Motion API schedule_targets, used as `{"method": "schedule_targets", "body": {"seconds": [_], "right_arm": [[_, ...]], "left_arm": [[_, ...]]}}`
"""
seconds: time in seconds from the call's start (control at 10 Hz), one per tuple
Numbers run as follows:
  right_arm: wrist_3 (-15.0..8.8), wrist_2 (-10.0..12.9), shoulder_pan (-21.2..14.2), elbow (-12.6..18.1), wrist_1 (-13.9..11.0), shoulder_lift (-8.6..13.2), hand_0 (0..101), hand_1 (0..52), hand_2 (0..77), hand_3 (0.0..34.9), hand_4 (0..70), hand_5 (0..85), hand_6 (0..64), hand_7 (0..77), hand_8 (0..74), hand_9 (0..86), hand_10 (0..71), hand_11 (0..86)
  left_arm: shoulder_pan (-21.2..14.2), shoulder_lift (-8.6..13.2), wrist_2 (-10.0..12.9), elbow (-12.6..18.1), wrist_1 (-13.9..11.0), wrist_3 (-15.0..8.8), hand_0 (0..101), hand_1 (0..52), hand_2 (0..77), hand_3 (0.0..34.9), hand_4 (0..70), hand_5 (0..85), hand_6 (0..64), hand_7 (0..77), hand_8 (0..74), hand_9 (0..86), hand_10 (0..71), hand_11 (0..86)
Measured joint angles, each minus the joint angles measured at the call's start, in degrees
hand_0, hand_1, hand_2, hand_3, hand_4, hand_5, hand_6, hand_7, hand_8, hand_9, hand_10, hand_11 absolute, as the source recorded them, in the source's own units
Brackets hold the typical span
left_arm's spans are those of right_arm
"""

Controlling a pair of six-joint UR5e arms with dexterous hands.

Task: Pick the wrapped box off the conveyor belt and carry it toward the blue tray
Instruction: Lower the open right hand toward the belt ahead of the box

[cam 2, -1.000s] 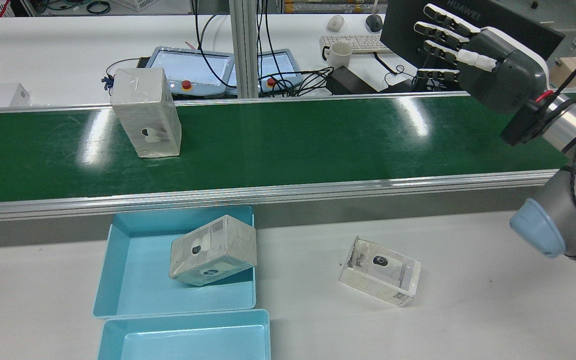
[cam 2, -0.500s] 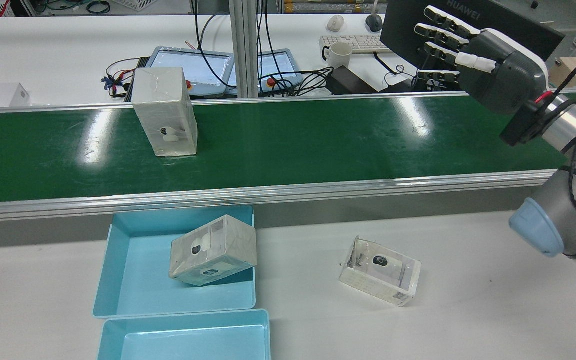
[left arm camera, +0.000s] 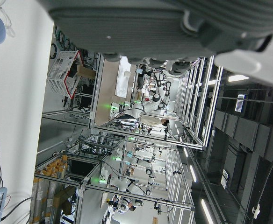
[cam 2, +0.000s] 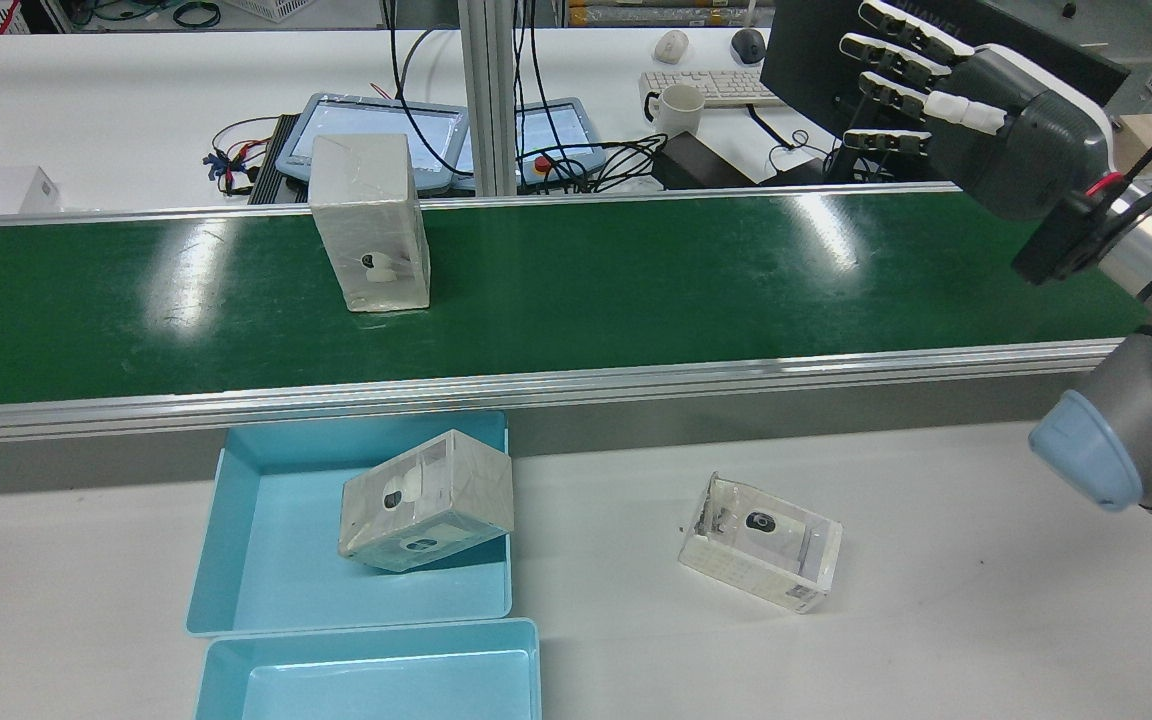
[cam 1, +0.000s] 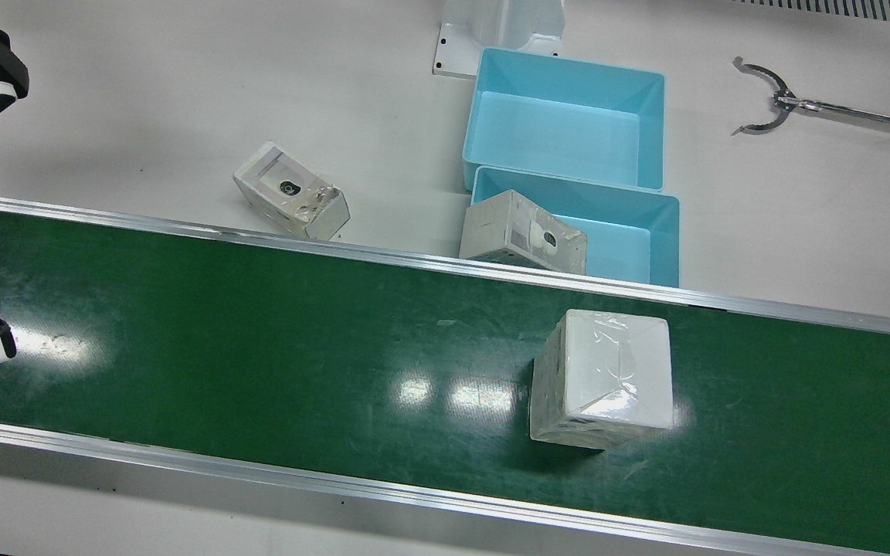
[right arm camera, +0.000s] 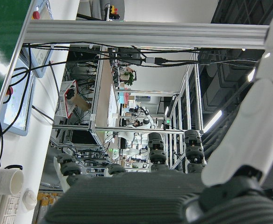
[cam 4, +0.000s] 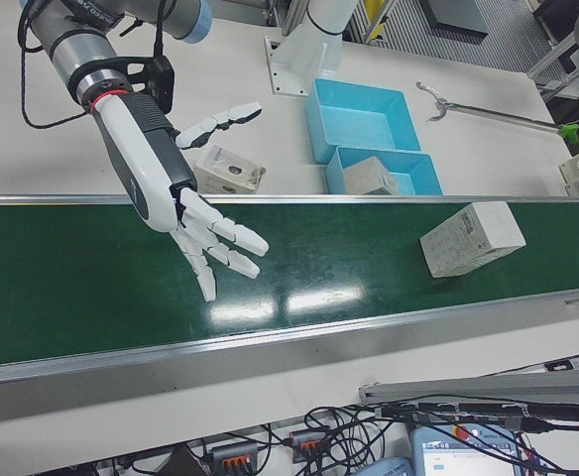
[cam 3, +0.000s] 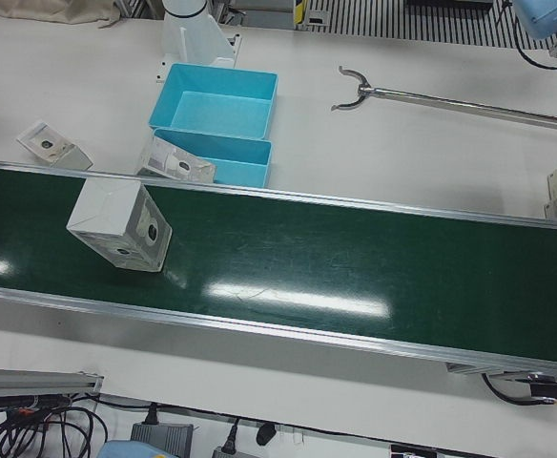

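Observation:
The wrapped box [cam 2: 371, 225] stands upright on the green conveyor belt [cam 2: 636, 270], left of centre in the rear view; it also shows in the front view [cam 1: 603, 378] and the right-front view [cam 4: 471, 238]. My right hand [cam 2: 966, 95] hovers open over the belt's right end, far from the box, its fingers spread [cam 4: 185, 203]. The nearer blue tray [cam 2: 266, 540] lies just below the belt and holds another wrapped box [cam 2: 426, 515] leaning on its rim. Only part of my left hand [left arm camera: 150, 28] shows, in its own view; its fingers are hidden.
A second blue tray [cam 2: 366, 670] sits closer to the robot. A third boxed item [cam 2: 761, 540] lies on the white table right of the trays. A long grabber tool [cam 1: 769, 96] rests on the table. Pendants, cables and a mug [cam 2: 681, 108] lie beyond the belt.
The wrapped box has travelled rightward along the belt in the rear view. My right hand has shifted slightly up and to the right, still open.

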Motion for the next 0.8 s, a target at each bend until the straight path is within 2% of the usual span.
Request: {"method": "schedule_targets", "body": {"seconds": [0.2, 0.3, 0.4, 0.5, 0.6, 0.8], "right_arm": [[-0.09, -0.12, 0.49, 0.78, -0.44, 0.00, 38, 7.1, 10.9, 30.2, 13.1, 7.6, 0.0, 12.0, 0.0, 1.1, 4.9, 7.6], [-0.21, -0.20, 0.88, 1.17, -0.53, 0.19, 30, 1.6, 2.7, 30.1, 12.0, 2.7, 0.0, 10.9, 2.2, 0.5, 0.0, 1.1], [-0.47, -0.26, 1.24, 1.64, -0.83, 0.43, 30, 1.6, 2.7, 30.1, 12.0, 2.7, 0.0, 10.9, 2.2, 0.5, 0.0, 1.1], [-0.98, -0.27, 1.47, 2.00, -1.45, 0.57, 16, 0.5, 2.2, 30.3, 8.7, 2.7, 0.0, 10.9, 2.7, 1.1, 0.0, 1.1], [-1.49, -0.17, 1.49, 2.02, -1.99, 0.66, 16, 0.5, 2.2, 30.3, 8.7, 2.7, 0.0, 10.9, 2.7, 1.1, 0.0, 1.1], [-2.06, 0.20, 1.31, 1.73, -2.54, 0.75, 40, 0.5, 2.2, 30.3, 10.9, 4.9, 0.0, 10.9, 0.0, 1.1, 4.4, 1.6]], "left_arm": [[0.00, 0.00, 0.00, 0.00, 0.00, 0.00, 0, 0.0, 1.1, 0.0, 0.0, 0.5, 0.0, 0.5, 0.5, 0.5, 0.0, 0.0], [0.00, 0.00, 0.00, 0.00, 0.00, 0.00, 0, 0.0, 1.1, 0.0, 0.0, 0.5, 0.0, 0.5, 0.5, 0.5, 0.0, 0.0], [0.00, 0.00, 0.00, 0.00, 0.00, 0.00, 0, 0.0, 0.5, 0.0, 0.0, 0.5, 0.0, 0.5, 0.5, 0.0, 0.0, 0.0], [0.00, 0.00, 0.00, 0.00, 0.00, 0.00, 0, 0.0, 0.5, 0.0, 0.0, 0.5, 0.0, 0.5, 0.5, 0.0, 0.0, 0.0], [0.00, 0.00, 0.00, 0.00, 0.00, 0.00, 0, 0.0, 1.1, 0.0, 0.0, 0.5, 0.0, 0.5, 0.5, 0.0, 0.0, 0.0], [0.00, 0.00, 0.00, 0.00, 0.00, 0.00, 0, 0.0, 1.1, 0.0, 0.0, 0.5, 0.0, 0.5, 0.5, 0.0, 0.0, 0.0]]}}
